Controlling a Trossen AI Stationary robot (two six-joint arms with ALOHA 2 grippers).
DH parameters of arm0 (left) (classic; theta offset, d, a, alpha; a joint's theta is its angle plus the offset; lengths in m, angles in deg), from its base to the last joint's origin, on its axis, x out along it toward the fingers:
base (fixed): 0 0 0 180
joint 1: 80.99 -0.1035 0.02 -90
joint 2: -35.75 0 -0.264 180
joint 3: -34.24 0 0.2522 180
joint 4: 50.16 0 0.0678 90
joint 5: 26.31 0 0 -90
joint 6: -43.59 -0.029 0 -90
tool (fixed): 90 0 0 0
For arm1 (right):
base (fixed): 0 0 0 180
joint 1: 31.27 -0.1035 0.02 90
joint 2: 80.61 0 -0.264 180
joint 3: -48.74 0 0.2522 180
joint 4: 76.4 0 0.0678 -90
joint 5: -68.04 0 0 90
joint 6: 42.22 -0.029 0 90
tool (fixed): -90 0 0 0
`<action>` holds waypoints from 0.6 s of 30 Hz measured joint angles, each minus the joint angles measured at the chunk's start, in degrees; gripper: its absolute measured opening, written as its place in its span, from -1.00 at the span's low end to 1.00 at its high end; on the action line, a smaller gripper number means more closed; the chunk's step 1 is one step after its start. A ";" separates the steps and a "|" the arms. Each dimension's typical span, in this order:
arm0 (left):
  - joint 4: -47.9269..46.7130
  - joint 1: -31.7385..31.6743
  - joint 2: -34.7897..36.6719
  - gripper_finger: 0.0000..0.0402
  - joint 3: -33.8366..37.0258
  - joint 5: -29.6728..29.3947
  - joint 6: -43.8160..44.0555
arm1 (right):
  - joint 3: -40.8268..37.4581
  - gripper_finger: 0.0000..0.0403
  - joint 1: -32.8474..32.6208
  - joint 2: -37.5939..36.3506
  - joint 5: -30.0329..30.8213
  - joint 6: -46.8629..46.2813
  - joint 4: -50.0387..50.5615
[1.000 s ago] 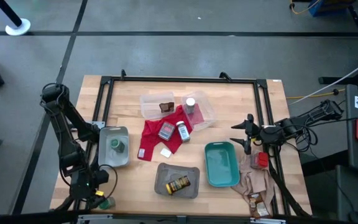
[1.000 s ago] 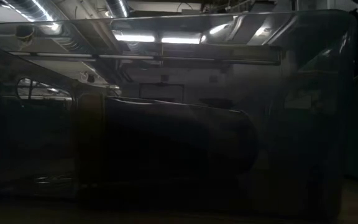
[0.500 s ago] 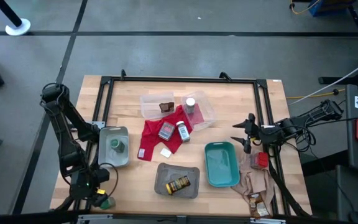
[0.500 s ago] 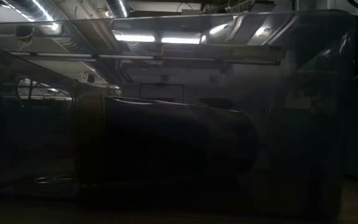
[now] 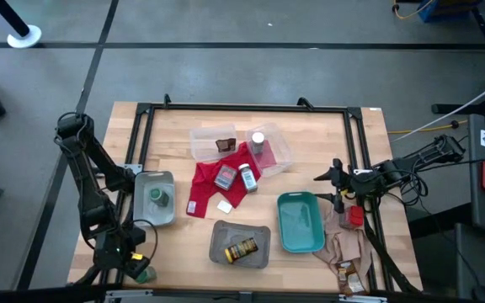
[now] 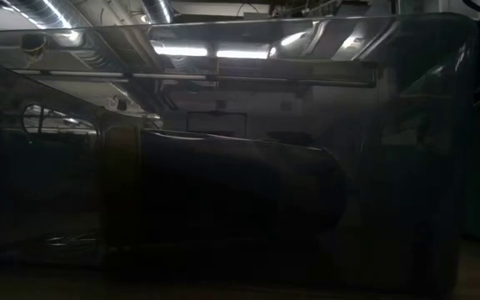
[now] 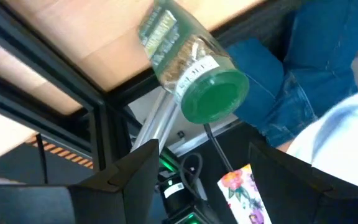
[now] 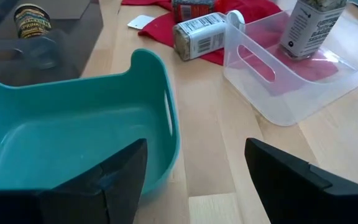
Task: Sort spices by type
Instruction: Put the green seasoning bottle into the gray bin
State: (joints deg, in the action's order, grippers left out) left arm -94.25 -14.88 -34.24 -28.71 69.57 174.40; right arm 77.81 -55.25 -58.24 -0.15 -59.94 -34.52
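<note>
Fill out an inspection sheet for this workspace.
Surface: pale wooden table, black frame.
Job's things: green-lidded jar in grey tray; yellow-labelled jar in second grey tray; white-capped bottle in clear tray; teal tray empty.
Clutter: red cloth, beige cloth.
Grippers: left gripper open near another green-lidded jar; right gripper open beside teal tray.
Cables: at right arm.
Surroundings: grey floor.

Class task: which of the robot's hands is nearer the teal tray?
Right. The right hand hangs open just beside the teal tray, at its far right corner. The left hand is at the table's near left corner, well away.
</note>
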 joint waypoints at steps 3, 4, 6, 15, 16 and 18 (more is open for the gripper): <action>0.46 0.41 0.00 0.16 0.00 -0.33 -0.65 | 0.00 0.35 0.00 -0.02 -0.01 0.00 0.00; 0.42 0.40 0.00 0.16 0.00 -0.52 -0.72 | 0.00 0.35 0.00 0.00 0.01 0.00 0.00; 0.60 0.40 0.00 0.16 0.00 -0.60 -1.35 | 0.00 0.35 0.00 0.00 -0.01 0.00 0.00; 0.75 0.35 0.00 0.16 0.00 -0.49 -7.59 | 0.00 0.35 0.00 0.00 -0.01 0.00 0.00; 0.49 0.35 0.00 0.16 0.00 -0.96 -8.28 | 0.00 0.35 0.00 0.00 -0.01 0.01 0.00; -1.02 0.30 0.00 0.16 0.00 -2.86 -9.70 | 0.00 0.35 0.00 0.00 -0.01 0.02 0.00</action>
State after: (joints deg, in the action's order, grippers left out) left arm -95.27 -14.59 -34.24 -28.71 66.70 164.71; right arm 77.81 -55.25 -58.24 -0.16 -59.92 -34.52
